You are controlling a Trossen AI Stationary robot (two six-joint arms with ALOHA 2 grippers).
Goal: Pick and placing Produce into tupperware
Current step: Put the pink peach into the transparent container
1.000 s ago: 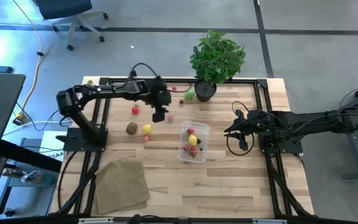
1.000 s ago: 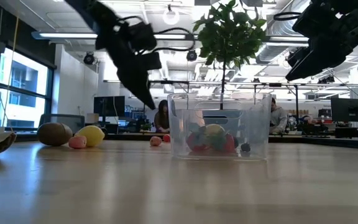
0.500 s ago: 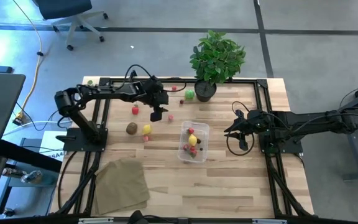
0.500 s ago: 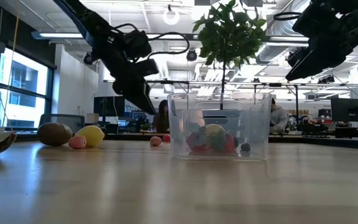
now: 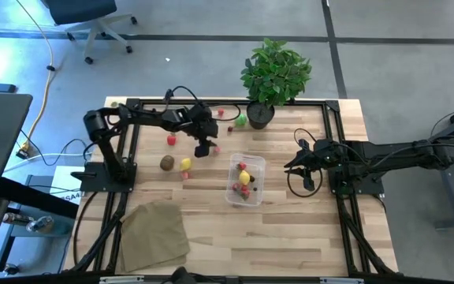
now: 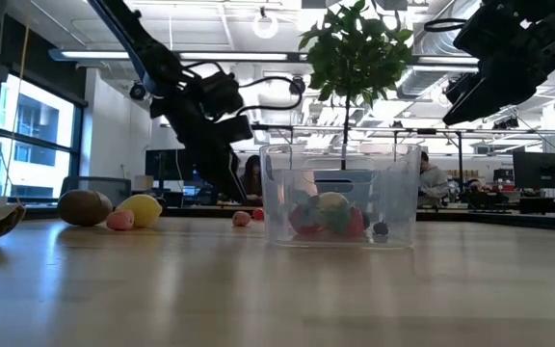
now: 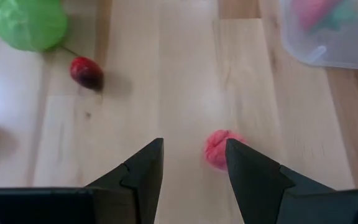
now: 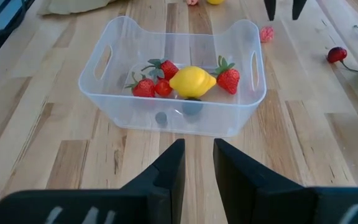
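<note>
Pink and small, a berry lies on the wooden worktop just below the left gripper, whose fingers are apart and hold nothing. The clear tub with fruit sits nearby. The right gripper waits beside the tub, slightly apart and holding nothing.

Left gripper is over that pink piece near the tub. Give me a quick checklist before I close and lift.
1. Left gripper open, empty: ok.
2. Pink piece centred between the fingers: not ok, it lies below them, off toward the right one.
3. Gripper low enough to grasp: not ok, still too high.
4. Neighbours clear: ok, cherry and green fruit lie apart.
5. Tupperware upright, with room: ok.
6. Right gripper parked beside the tupperware, out of the path: ok.
</note>
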